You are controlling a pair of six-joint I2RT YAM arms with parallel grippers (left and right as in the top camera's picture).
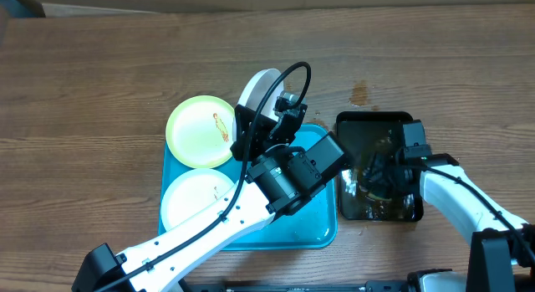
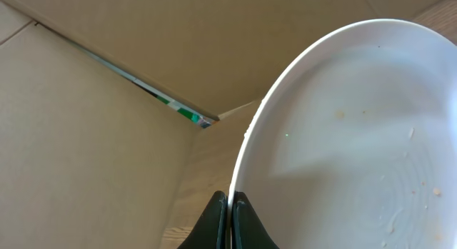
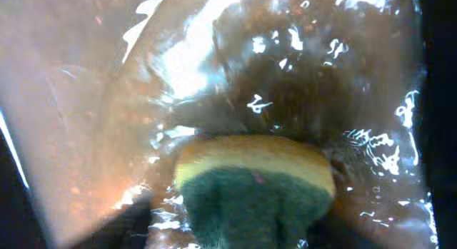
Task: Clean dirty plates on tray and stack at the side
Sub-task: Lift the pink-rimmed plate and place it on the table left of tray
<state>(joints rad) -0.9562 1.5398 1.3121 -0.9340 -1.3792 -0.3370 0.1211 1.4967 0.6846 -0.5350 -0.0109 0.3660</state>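
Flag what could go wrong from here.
1. The left pincer pinches the tilted white plate by its rim only; it could slip and drop onto the blue tray.
2. The sponge lies in the wet black tray; lifted soaked, it may drip onto the table.

Overhead evenly lit and sharp; right wrist view blurred, glare specks beyond the sponge (image 3: 253,188); white plate (image 2: 343,135) softly shadowed.

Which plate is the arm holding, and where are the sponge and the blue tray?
white plate (image 2: 357,128): left wrist view, on its speckled inner face.
sponge (image 3: 250,195): right wrist view, on its green scouring side.
blue tray (image 1: 313,229): overhead view, on the bare floor near its lower right corner.
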